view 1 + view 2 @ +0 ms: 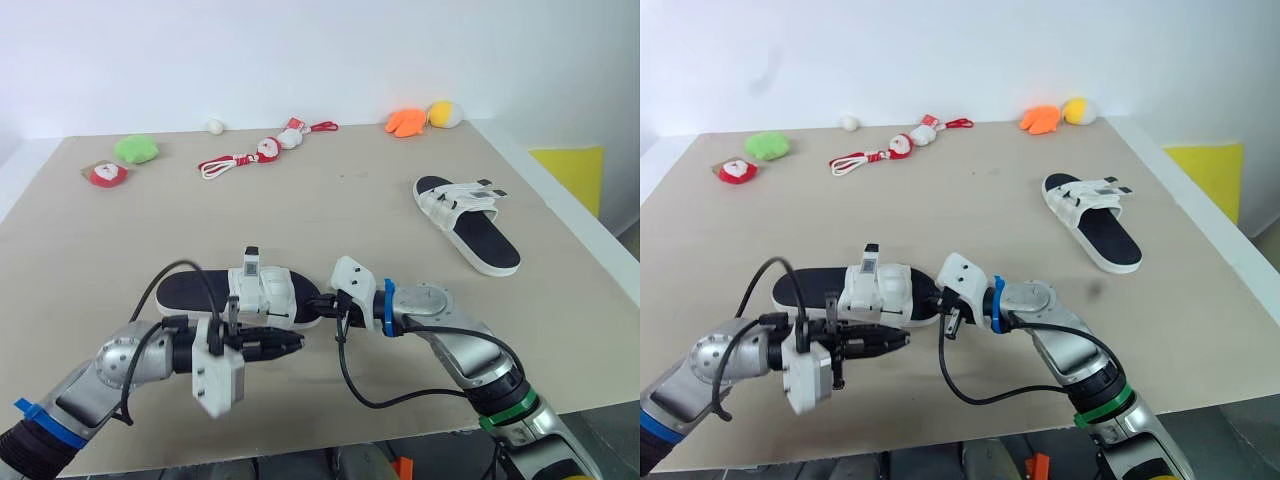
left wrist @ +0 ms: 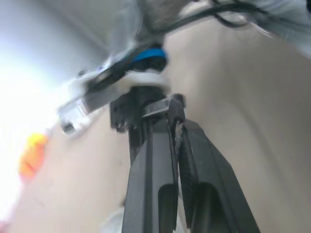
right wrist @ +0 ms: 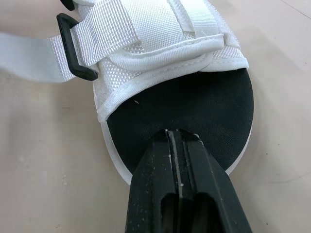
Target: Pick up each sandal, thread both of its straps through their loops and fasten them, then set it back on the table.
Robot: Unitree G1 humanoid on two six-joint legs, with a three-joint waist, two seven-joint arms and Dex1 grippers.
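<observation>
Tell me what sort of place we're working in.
Probably a robot test lab, not a home: a plain tabletop against a white wall, holding a white sandal, a second sandal and scattered plush toys like practice props.

A plain white wall (image 1: 320, 50) spans the top of the frame, evenly lit and without marks. Below it a broad desk (image 1: 330, 210) with a matte beige top fills the middle, edged by a white rim (image 1: 552, 195) that runs diagonally down the right side. Beyond that rim, at the right edge, stands 1 yellow panel (image 1: 572, 172). Grey floor (image 1: 618, 438) shows at the lower right. The light is soft and diffuse, casting faint shadows.
</observation>
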